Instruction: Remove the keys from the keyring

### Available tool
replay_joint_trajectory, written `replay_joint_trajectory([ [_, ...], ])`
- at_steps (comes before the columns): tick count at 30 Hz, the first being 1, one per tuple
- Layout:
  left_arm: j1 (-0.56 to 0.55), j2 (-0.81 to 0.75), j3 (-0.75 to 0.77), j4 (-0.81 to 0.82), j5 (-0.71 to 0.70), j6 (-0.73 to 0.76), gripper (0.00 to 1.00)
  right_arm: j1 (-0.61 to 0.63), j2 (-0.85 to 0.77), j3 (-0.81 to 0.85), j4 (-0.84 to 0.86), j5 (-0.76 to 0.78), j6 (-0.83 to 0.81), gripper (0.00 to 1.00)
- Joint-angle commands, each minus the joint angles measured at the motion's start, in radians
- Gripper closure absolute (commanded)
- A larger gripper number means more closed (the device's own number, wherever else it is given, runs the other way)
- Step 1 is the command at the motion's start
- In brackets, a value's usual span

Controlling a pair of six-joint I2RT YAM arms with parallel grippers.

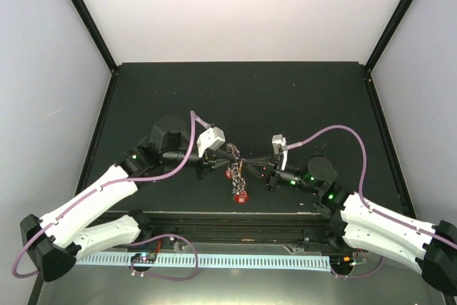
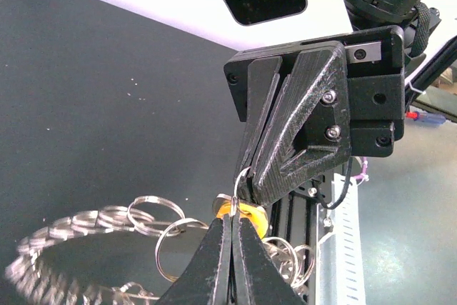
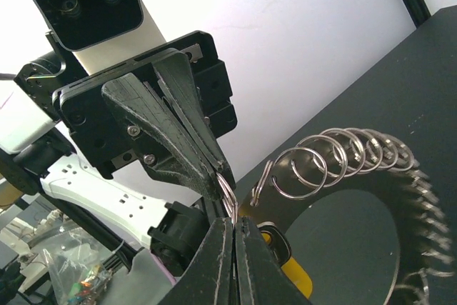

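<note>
Both grippers meet over the middle of the table, tip to tip. My left gripper (image 1: 227, 160) (image 2: 234, 218) and right gripper (image 1: 251, 168) (image 3: 233, 223) are each shut on the same small wire ring of the keyring (image 2: 243, 180) (image 3: 227, 189), held above the table. An orange-headed key (image 2: 251, 216) (image 3: 298, 278) hangs from that ring. A coiled metal wire dangles and is blurred at the frame edges.
A red piece (image 1: 240, 196) hangs from the held keyring just below the grippers. A white perforated rail (image 1: 235, 261) runs along the near edge. Black frame posts (image 1: 86, 19) and white walls enclose the table.
</note>
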Motion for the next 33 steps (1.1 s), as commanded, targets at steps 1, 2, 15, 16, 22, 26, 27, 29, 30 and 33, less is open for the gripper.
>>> replay_joint_trajectory([
  [1,0.015,0.003,0.023,0.008,-0.084,-0.006,0.99,-0.008,-0.039,-0.004,0.034,0.021,-0.026,0.99],
  [2,0.015,0.006,0.023,0.007,-0.087,-0.006,0.99,-0.008,-0.041,-0.002,0.034,0.021,-0.029,0.99],
  [15,0.014,0.038,0.027,-0.005,-0.083,-0.003,0.99,-0.007,-0.031,0.023,0.028,0.012,-0.055,0.99],
  [16,0.014,0.039,0.027,-0.005,-0.083,-0.002,0.99,-0.008,-0.030,0.025,0.028,0.012,-0.058,0.99],
  [22,0.011,0.046,0.026,-0.010,-0.097,0.001,0.98,-0.007,-0.015,0.030,0.042,0.003,-0.057,0.99],
  [26,0.003,0.055,0.029,-0.019,-0.114,0.003,0.98,-0.008,-0.005,0.033,0.055,-0.004,-0.055,0.99],
  [27,0.002,0.058,0.029,-0.022,-0.115,0.004,0.99,-0.007,-0.002,0.034,0.056,-0.004,-0.055,0.99],
  [29,0.000,0.063,0.032,-0.026,-0.119,0.005,0.98,-0.007,0.002,0.036,0.060,-0.005,-0.056,0.99],
  [30,-0.002,0.064,0.032,-0.026,-0.123,0.006,0.98,-0.007,0.003,0.037,0.062,-0.005,-0.057,0.99],
  [33,-0.006,0.069,0.032,-0.028,-0.126,0.008,0.98,-0.007,0.008,0.039,0.067,-0.006,-0.056,0.99],
])
